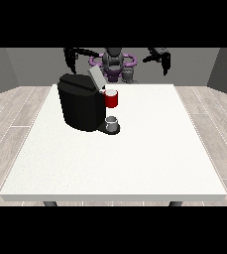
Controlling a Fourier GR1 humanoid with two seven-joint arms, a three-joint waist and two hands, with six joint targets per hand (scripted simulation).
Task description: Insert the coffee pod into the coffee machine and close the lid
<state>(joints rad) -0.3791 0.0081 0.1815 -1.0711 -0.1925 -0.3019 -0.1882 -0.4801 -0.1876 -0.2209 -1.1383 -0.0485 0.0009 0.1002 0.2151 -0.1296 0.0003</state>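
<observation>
A black coffee machine (80, 106) stands on the left half of the white table (135, 154). Its grey lid (95, 77) is tilted up and open. A red pod holder (112, 99) sticks out of its right side. Below the holder, a small grey cylinder (112, 122) sits on the machine's base; I cannot tell whether it is the pod or a cup. The hand at the view's left (70, 59) hangs raised behind the machine with relaxed fingers and holds nothing. The hand at the view's right (164, 62) is also raised beyond the table's far edge, open and empty.
The robot's torso (113, 62) stands behind the far edge of the table. A grey wooden floor (16, 114) surrounds the table. White tabletop extends to the right of the machine and in front of it.
</observation>
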